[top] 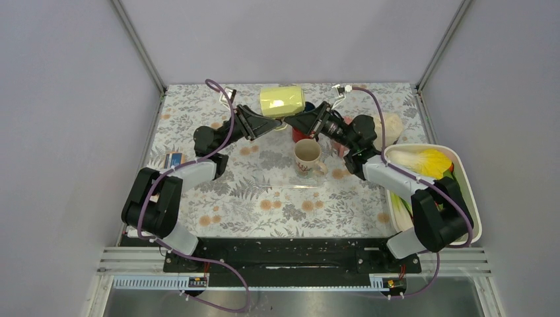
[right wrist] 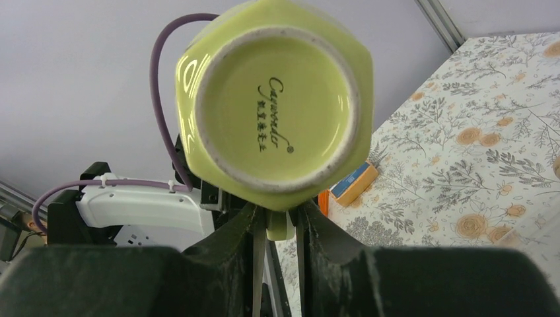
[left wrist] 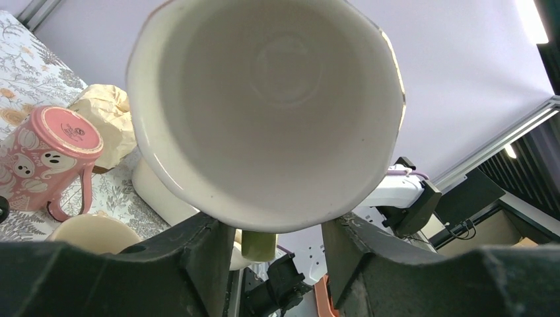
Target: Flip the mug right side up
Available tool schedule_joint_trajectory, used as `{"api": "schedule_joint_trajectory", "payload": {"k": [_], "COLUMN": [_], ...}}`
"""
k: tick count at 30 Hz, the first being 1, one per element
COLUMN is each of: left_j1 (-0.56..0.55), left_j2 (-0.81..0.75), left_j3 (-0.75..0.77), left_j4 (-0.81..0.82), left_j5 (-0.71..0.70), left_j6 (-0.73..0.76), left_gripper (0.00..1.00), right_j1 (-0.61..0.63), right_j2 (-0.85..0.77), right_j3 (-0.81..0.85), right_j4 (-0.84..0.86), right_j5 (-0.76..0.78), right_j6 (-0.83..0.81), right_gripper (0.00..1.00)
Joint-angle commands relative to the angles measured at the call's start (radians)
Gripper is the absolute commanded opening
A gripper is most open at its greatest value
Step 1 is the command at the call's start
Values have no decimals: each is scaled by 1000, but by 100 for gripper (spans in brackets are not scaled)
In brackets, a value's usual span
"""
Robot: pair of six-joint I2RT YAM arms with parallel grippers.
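Note:
The yellow-green mug (top: 282, 100) hangs on its side in the air above the far middle of the table. In the right wrist view its stamped base (right wrist: 274, 99) faces the camera, and my right gripper (right wrist: 280, 221) is shut on its handle (right wrist: 280, 226). In the left wrist view its white inside (left wrist: 271, 99) faces the camera. My left gripper (left wrist: 267, 228) comes from the other side. Its fingers (left wrist: 191, 254) stand partway apart on either side of the handle (left wrist: 257, 246), against the mug's lower wall. Their tips are hidden behind the rim.
A cream mug (top: 307, 156) stands upright under the arms. A pink mug (left wrist: 53, 158) stands upside down beside crumpled beige paper (left wrist: 105, 109). A white tray (top: 470, 191) with cabbage is at the right. A small blue and orange box (top: 173, 158) lies at the left.

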Motion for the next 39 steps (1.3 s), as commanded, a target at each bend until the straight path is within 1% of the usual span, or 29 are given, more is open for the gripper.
{"api": "schedule_joint_trajectory", "payload": {"k": [1,9,14,19,21,27,28,29,30,31,33,36,39], "left_j1": [4,5,4,6,6,26,34,42,52,63,86,123,157], "left_j2": [-75,-73,-72,-69,-72,-91,-97,-105,-117,-123,-147,-181,-209], "left_j3": [52,48,48,61,61,58,59,58,54,50,43,40,55], "left_j4": [146,145,134,125,110,43,23,13,2,-5,-12,-21,-46], "left_j5": [-41,-37,-36,-32,-30,-15,-7,-2,3,6,14,26,49], "left_j6": [-7,-5,0,-3,2,44,57,68,81,85,96,110,128], "left_gripper": [51,41,33,12,1,0,0,0,0,0,0,0,0], "right_j1": [38,54,55,64,69,70,69,68,63,58,45,21,-9], "right_j2": [9,18,15,13,13,20,20,19,16,13,3,-15,-48], "right_j3": [-37,-38,-32,-44,-45,-24,-15,-5,4,9,15,35,41], "right_j4": [82,109,114,101,101,87,77,59,45,38,20,-68,-176], "right_j5": [-40,-31,-40,-44,-45,-59,-68,-79,-90,-100,-126,-167,-206], "right_j6": [-42,-40,-32,-50,-55,-60,-64,-74,-84,-89,-117,-193,-276], "right_gripper": [0,0,0,0,0,0,4,13,28,38,53,64,69]}}
